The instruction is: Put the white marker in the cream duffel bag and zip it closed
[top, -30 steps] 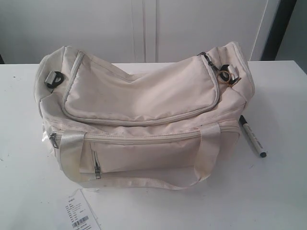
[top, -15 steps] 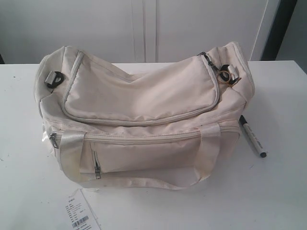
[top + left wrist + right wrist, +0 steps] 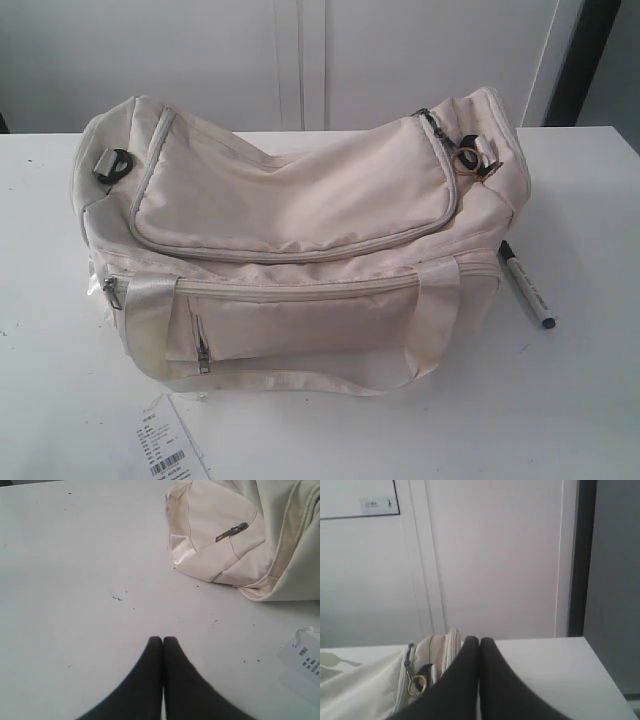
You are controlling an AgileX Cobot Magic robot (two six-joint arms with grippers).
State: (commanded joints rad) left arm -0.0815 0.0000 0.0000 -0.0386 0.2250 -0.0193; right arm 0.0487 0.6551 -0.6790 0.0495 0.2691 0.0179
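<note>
Locate the white marker (image 3: 527, 285) on the table (image 3: 590, 400), outside the cream duffel bag (image 3: 300, 250) and just beside its right end. The marker lies flat. Its black cap end points at the bag's lower corner, and its dark tip end points away from the bag. Whether the cap touches the fabric cannot be told. No pincer holds or touches the marker.

Note that the bag stands upright near the middle of the table. Its curved top flap lies down flat, and the zip line follows the flap's edge. A front pocket zip runs across the bag below the flap, and a webbing handle hangs down the front face. A grey buckle (image 3: 112, 165) sits at the bag's left end, and a small ring (image 3: 467, 160) hangs at its right end. A white barcoded paper tag (image 3: 170, 448) lies on the table in front of the bag's left corner.

Check the left gripper (image 3: 162, 640): its two dark fingers are pressed together tip to tip with nothing between them. It hangs over bare table, apart from the bag's left end.

Check the right gripper (image 3: 479, 640): its fingers are likewise fully closed on nothing. It sits beside the bag's ring end, touching neither bag nor marker.
</note>
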